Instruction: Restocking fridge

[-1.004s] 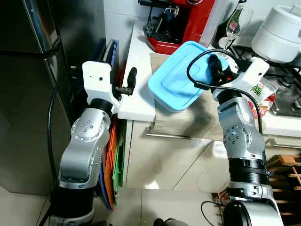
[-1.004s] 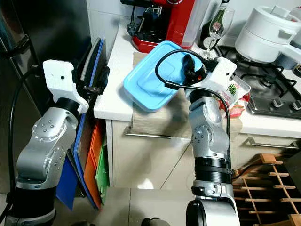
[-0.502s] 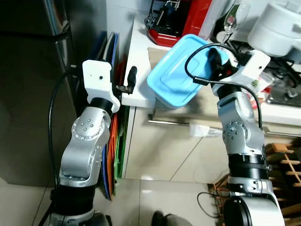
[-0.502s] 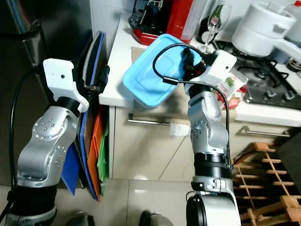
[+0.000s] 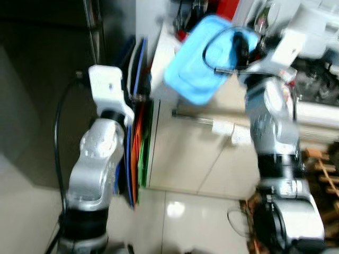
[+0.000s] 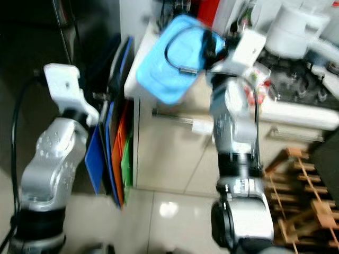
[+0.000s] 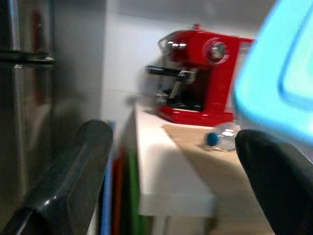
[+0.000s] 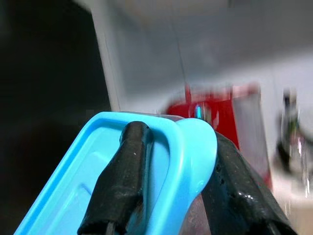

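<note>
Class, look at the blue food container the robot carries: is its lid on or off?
On. The blue lid covers the container; the right gripper pinches its rim between two fingers.

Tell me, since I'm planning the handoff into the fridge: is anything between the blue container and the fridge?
The closed fridge door blocks it. The right end effector holds the blue container beside it.

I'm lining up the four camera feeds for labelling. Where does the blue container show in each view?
Left eye view: blue container at upper centre, tilted, held up by the right gripper.
Right eye view: upper centre, above the counter edge.
Left wrist view: a blurred blue edge at the upper right.
Right wrist view: its rim pinched between the gripper's fingers.
Shared landmark: the red coffee machine.
</note>
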